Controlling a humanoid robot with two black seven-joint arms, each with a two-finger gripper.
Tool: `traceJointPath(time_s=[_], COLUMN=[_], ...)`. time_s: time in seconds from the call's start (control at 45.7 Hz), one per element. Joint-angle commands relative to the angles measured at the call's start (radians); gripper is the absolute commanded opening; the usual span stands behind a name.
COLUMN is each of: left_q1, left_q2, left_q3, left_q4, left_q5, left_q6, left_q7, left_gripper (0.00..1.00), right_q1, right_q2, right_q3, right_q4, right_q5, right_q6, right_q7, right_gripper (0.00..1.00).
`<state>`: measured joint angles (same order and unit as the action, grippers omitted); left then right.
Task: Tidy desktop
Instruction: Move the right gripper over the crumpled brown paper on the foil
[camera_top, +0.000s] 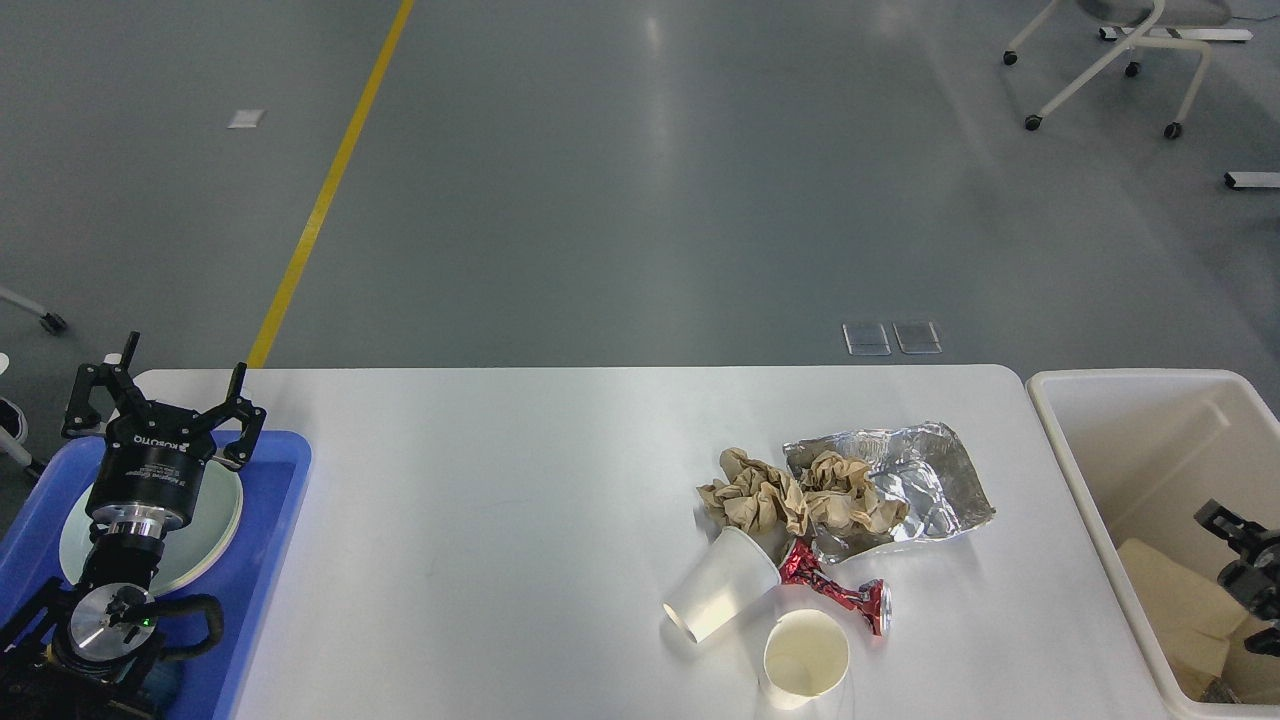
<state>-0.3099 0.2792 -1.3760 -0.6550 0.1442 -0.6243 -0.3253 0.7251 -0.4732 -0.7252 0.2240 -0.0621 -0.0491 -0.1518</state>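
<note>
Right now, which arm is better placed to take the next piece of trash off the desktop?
Probably the right gripper: it sits over the cream bin, to the right of the crumpled brown paper and paper cups. The left gripper hovers over the blue tray.

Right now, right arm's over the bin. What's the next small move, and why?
Probably swing the right gripper left, out of the bin, toward the crumpled foil. It is the nearest piece of the litter left on the desktop, and nothing lies in the way. The jaws are too cropped to read.

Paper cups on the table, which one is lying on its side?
The cup touching the brown paper lies tipped, mouth toward the far-right. The other cup stands upright.
</note>
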Motion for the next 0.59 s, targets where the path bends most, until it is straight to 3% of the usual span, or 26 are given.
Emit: traceJointPath(time_s=[0.0,0.284,0.569], left_q1=[0.0,0.0,0.0], left_q2=[0.0,0.0,0.0], left_q3=[0.0,0.0,0.0], left_q4=[0.0,0.0,0.0], left_q5=[0.0,0.0,0.0], left_q6=[0.0,0.0,0.0], left_q7=[0.0,0.0,0.0], left_gripper=[0.97,0.97,0.97], right_q1=[0.105,0.545,1.046], right_q2=[-0.034,-0.211,-0.162], right_q3=[-0.006,-0.042,-0.316], right_q4=[0.047,0.471,0.817], right_q5=[-0.082,-0.418,-0.426], right_q6=[0.106,0.308,0.597], right_q7=[-0.002,-0.011,-0.011], right_gripper=[1.0,1.0,1.0])
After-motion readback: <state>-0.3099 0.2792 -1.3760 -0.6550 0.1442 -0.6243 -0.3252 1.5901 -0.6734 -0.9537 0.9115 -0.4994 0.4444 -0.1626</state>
